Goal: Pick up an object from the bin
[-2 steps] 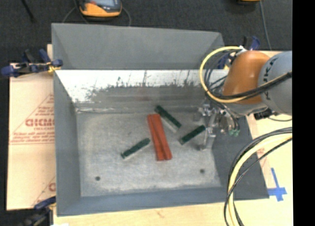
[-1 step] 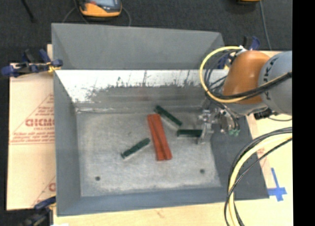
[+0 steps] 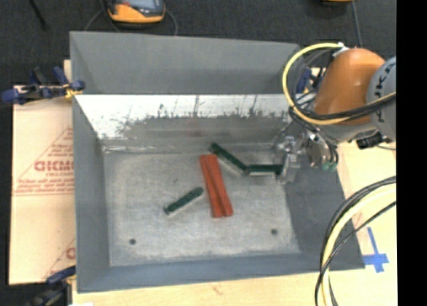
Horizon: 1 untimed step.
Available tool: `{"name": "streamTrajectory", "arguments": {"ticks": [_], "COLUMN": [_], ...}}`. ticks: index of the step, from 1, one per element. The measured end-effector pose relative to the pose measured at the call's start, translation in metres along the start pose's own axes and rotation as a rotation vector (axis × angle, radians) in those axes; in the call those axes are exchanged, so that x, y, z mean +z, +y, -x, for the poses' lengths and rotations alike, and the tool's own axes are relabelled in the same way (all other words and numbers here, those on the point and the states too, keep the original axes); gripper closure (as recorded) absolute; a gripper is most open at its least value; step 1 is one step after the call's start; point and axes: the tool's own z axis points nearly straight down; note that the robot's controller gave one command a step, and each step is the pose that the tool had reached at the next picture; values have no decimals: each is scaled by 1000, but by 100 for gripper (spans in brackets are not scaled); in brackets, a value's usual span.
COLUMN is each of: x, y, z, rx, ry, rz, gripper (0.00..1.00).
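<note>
Dark green angled strip [image 3: 240, 165], the probable object of the pick, lying on the floor of the grey bin [image 3: 180, 65] just to the upper right of the red block [image 3: 215, 186]. One limb runs up and to the left from the bend, passing close by the block's upper end; the other runs level to the right, away from the block. Whether this is one bent piece or two sticks meeting end to end cannot be told. The far tip of the level limb meets the end effector [image 3: 285, 168], which stands well to the right of the block, low beside the bin's right wall and beneath the arm's orange cover [image 3: 347, 81]. Whether the end effector is wide, narrow or closed on the tip cannot be told here: strip and end effector appear to touch or overlap, but no hold is shown. Judged step: securing the grasp ahead of the lift. To do it well, the closure should fall squarely across the thin limb, a little in from its extreme tip, since a strip gripped at one end is likely to pivot or droop. The lift should then go straight up, so that the trailing limb clears the red block rather than dragging it, and the end effector stays off the nearby wall. A straight dark green stick [image 3: 183, 201] lies to the lower left of the block, close beside it, and well apart from the end effector.
</note>
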Motion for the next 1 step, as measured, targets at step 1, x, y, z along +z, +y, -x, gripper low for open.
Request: {"name": "streamTrajectory", "arguments": {"ticks": [1], "x": [-9], "y": [-1], "z": [2], "rx": [0], "ry": [3], "rz": [1], "gripper": [100]}}
